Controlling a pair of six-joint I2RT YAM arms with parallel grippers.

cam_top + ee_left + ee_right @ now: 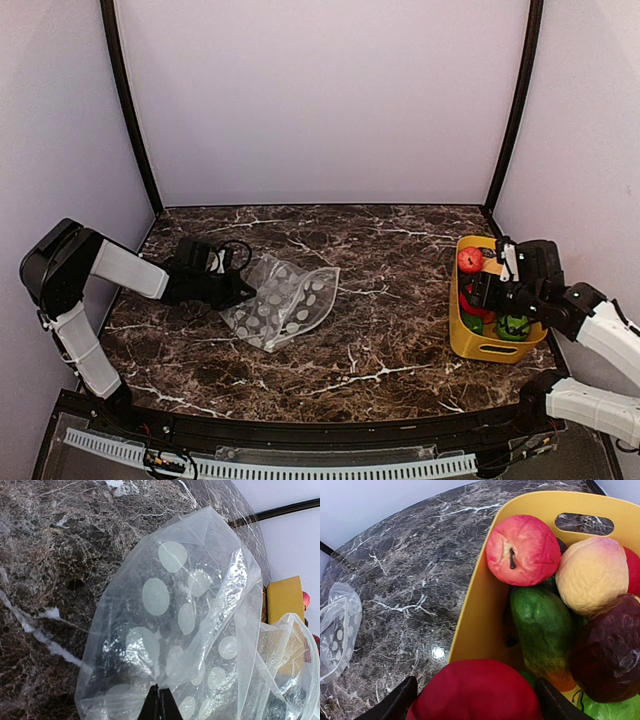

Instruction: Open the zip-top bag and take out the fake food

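The zip-top bag (285,300), clear with white dots, lies crumpled on the dark marble table left of centre, and I see no food inside it (170,610). My left gripper (240,290) is shut on the bag's left edge, its fingertips pinching the film (160,692). My right gripper (478,292) hangs over the yellow bin (470,345), shut on a dark red round piece of fake food (475,692) that fills the gap between its fingers (400,702). Below it in the bin (475,615) lie a red apple (522,550), a yellow-orange peach (592,575) and a maroon fruit (607,655).
A green toy vegetable (542,630) also lies in the bin. The bin stands at the table's right edge, close to the booth wall. Bare marble (390,300) stretches between the bag and the bin. White walls with black corner poles close in the back and sides.
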